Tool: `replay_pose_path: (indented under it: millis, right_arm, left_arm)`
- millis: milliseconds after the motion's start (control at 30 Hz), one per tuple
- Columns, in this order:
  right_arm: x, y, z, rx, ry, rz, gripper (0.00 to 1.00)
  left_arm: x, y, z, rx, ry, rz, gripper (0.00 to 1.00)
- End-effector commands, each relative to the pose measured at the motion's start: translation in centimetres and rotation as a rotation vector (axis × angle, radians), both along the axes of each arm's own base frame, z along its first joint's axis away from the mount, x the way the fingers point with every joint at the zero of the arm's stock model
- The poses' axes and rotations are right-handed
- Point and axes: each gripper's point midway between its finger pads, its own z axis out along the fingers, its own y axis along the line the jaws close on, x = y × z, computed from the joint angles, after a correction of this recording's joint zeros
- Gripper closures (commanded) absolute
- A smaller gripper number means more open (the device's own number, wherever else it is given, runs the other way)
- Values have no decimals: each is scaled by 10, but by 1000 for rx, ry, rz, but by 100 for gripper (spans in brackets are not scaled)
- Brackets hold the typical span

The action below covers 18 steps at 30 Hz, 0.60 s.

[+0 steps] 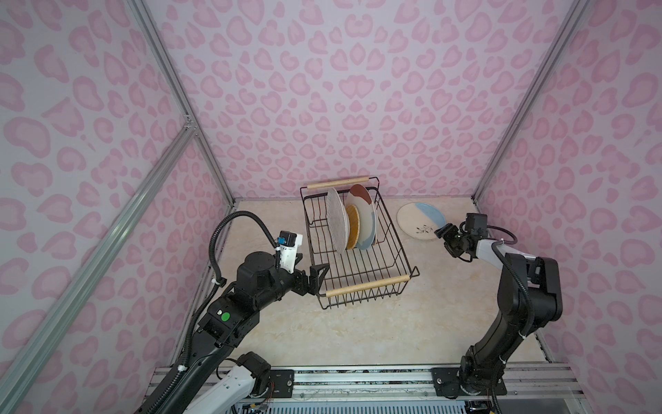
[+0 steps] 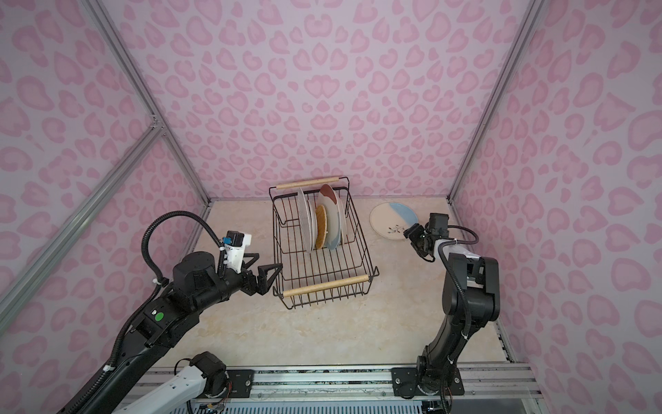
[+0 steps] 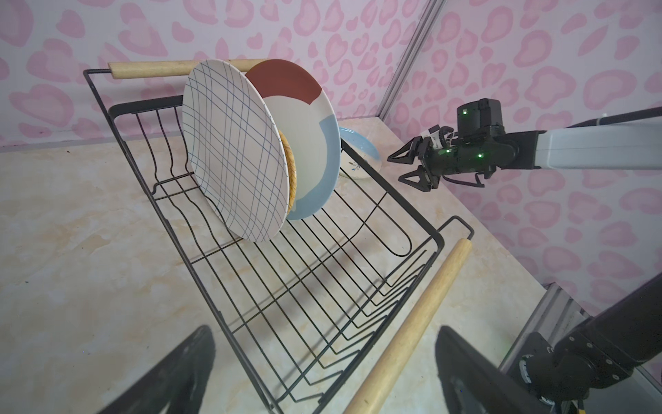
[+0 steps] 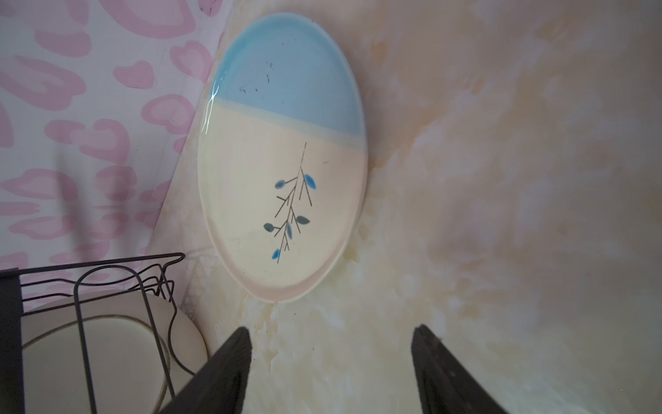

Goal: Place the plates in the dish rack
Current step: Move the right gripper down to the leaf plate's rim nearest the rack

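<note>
The dish rack (image 1: 367, 285), a black wire basket with two wooden handles, stands mid-table in both top views (image 2: 324, 285). Three plates stand on edge at its far end: a blue-gridded plate (image 1: 337, 219) (image 3: 236, 150), a small yellow woven-look plate (image 1: 353, 226) and a colour-blocked plate (image 1: 363, 215) (image 3: 304, 118). A cream-and-blue plate with a sprig (image 1: 420, 219) (image 4: 283, 157) lies flat on the table to the right of the rack. My right gripper (image 1: 446, 240) (image 4: 329, 358) hovers open just short of that plate's near rim, holding nothing. My left gripper (image 1: 315, 279) (image 3: 322, 376) is open and empty at the rack's near left corner.
The table is a marbled beige surface (image 1: 358, 333) closed in by pink patterned walls on three sides. An aluminium rail (image 1: 358, 376) carrying both arm bases runs along the front. The near half of the rack holds no plates.
</note>
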Motion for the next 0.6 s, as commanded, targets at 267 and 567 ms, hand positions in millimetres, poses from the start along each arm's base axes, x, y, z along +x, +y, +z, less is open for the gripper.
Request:
replay_pose_path:
  millis: [267,567]
  right_arm:
    - [14,-6,-41,-14,166,-72,54]
    - [19,-6,-58,2,191,-91,65]
  left_arm:
    - [0,-1,10,-30,-43,-5,2]
    - [0,0,9,-30,-39,1,2]
